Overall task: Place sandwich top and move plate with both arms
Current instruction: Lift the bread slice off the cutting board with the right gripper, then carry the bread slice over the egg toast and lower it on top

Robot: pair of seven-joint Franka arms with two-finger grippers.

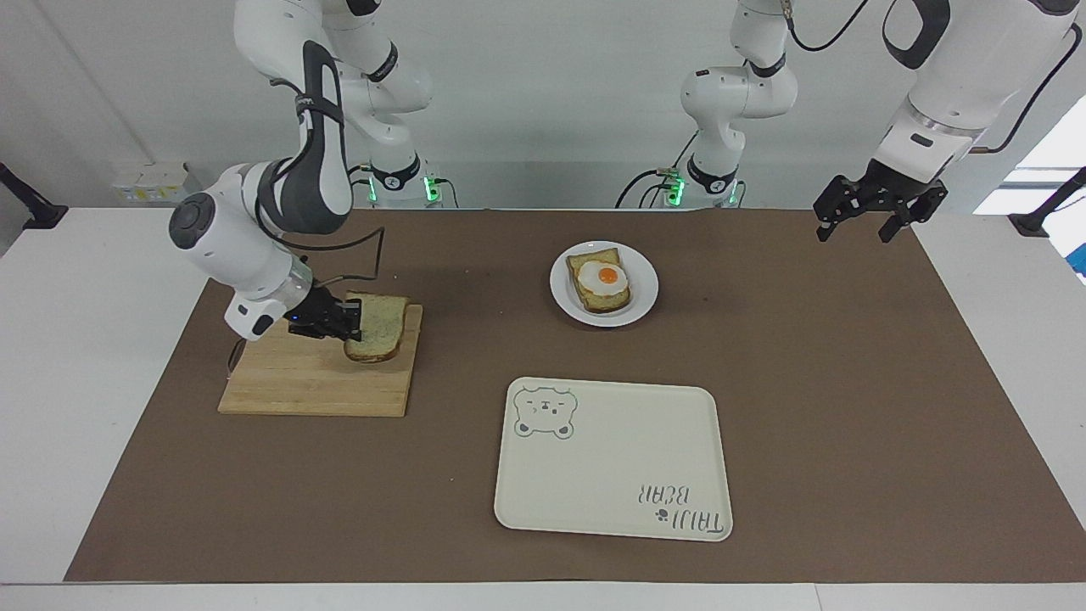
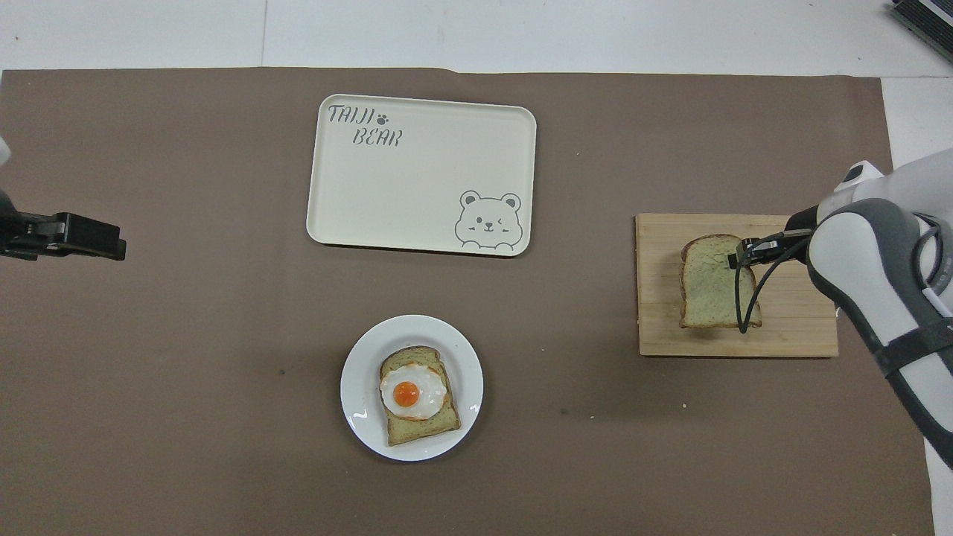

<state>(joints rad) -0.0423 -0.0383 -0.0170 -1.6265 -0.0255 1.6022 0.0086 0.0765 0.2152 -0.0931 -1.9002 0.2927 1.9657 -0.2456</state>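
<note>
Over the wooden cutting board [image 1: 318, 373], the right gripper [image 1: 346, 321] clamps its jaws on the pale, brown-crusted bread slice [image 1: 378, 327] by one edge: light, soft, floppy. Over the surface's side the left gripper [image 1: 878, 212] waits, jaws apart.

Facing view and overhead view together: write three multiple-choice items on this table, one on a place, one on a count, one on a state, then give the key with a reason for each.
1. What is the sandwich top over?
A. the wooden board
B. the bear tray
C. the plate

2. How many bread slices are in view?
A. one
B. two
C. three

3. What is the state of the right gripper?
A. open, clear of everything
B. shut on the sandwich top
C. shut on the plate's rim

Key: 1 A, the slice hangs over the board's half toward the plate. 2 B, the held slice plus the egg toast on the plate. 3 B, its fingertips pinch the slice's edge, while the left gripper waits open over the brown mat's side.
</note>
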